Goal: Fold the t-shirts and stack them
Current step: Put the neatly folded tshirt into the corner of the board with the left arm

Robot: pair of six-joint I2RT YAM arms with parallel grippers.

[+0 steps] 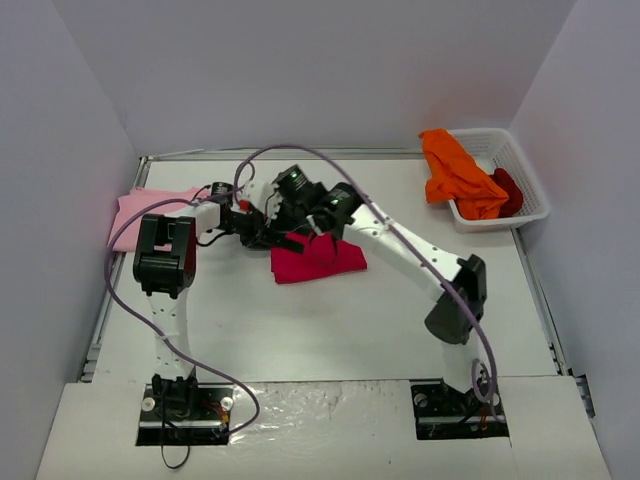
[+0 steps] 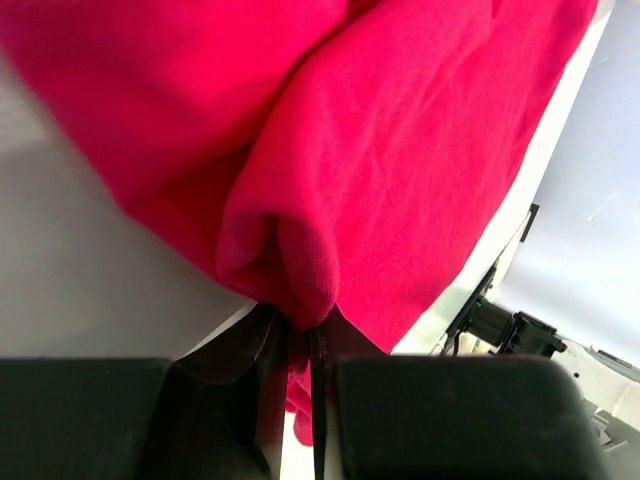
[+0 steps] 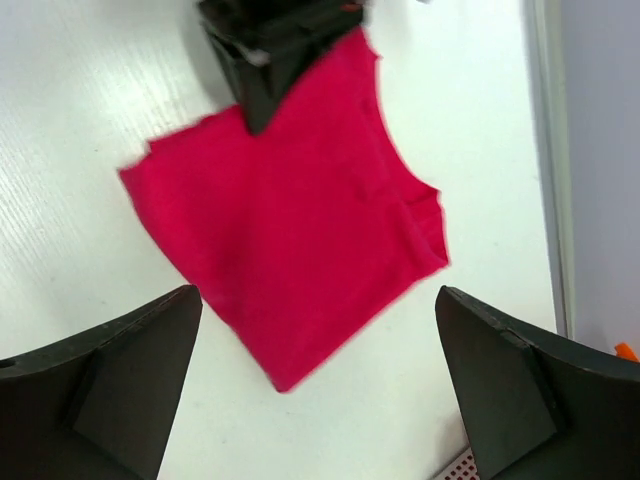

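Note:
A folded crimson-magenta t-shirt (image 1: 318,260) lies mid-table. My left gripper (image 1: 262,236) is shut on its left edge; in the left wrist view the cloth (image 2: 400,150) bunches between the pads (image 2: 265,360). My right gripper (image 1: 322,222) hovers open and empty above the shirt, its fingers (image 3: 130,380) spread either side of the cloth (image 3: 290,240). A pale pink t-shirt (image 1: 152,208) lies at the far left. A bright orange t-shirt (image 1: 455,172) drapes over the basket rim, and a dark red t-shirt (image 1: 508,190) lies inside the basket.
The white mesh basket (image 1: 528,178) stands at the back right corner. Purple cables loop from both arms over the table's middle and left. White walls enclose the table on three sides.

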